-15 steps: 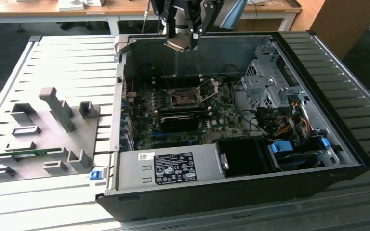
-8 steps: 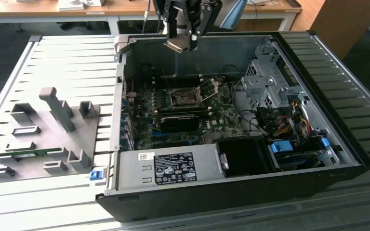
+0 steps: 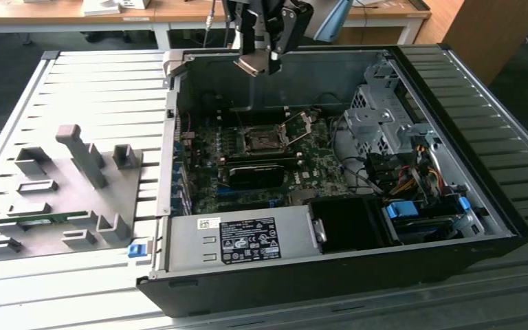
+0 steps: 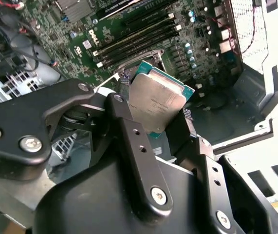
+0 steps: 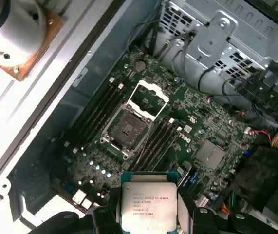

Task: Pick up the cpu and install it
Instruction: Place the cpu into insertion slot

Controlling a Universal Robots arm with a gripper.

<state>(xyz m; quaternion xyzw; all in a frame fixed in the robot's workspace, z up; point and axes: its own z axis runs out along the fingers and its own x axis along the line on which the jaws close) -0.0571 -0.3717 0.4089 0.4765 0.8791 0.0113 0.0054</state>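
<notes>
While the gripper (image 3: 260, 60) hangs well above the socket (image 3: 264, 141) in the exterior view, it carries the cpu (image 3: 249, 65). Second wrist view: fingers (image 4: 129, 136) clamped on the cpu's edges, cpu tilted. First wrist view: socket frame (image 5: 151, 92) raised, cpu apart from the socket. Risk: tilted seating could bend pins.

Arm (image 3: 282, 20) high, wrist tilted, fingers (image 4: 134, 141) clamped on cpu (image 4: 156, 100).

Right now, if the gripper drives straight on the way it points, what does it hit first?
Probably the motherboard near the open socket, with the held cpu touching first. Whether it lines up with the socket I cannot tell.
</notes>
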